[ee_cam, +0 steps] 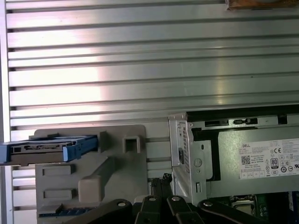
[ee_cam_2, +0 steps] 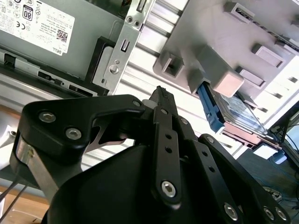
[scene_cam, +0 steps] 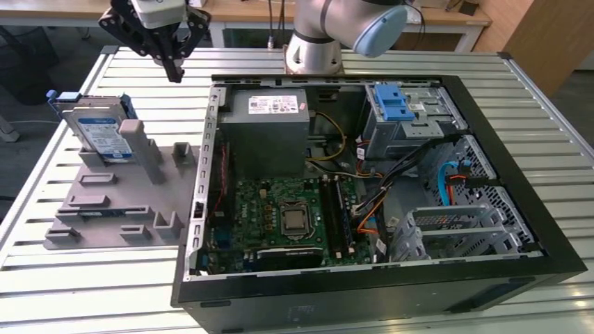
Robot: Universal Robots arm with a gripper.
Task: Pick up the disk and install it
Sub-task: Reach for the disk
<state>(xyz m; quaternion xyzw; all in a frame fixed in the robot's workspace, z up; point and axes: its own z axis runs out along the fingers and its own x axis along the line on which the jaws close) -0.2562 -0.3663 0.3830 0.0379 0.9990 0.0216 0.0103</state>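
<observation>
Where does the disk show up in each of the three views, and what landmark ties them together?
Exterior view: the disk stands on edge in the grey fixture, at the exterior view's left of the open case.
Second wrist view: the disk sits behind the fixture's post.
First wrist view: the disk is edge-on at the fixture's rim.
Shared landmark: the grey fixture.

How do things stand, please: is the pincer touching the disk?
Apart. In the exterior view the pincer hangs clear of the disk, with bare table slats showing between them.
</observation>
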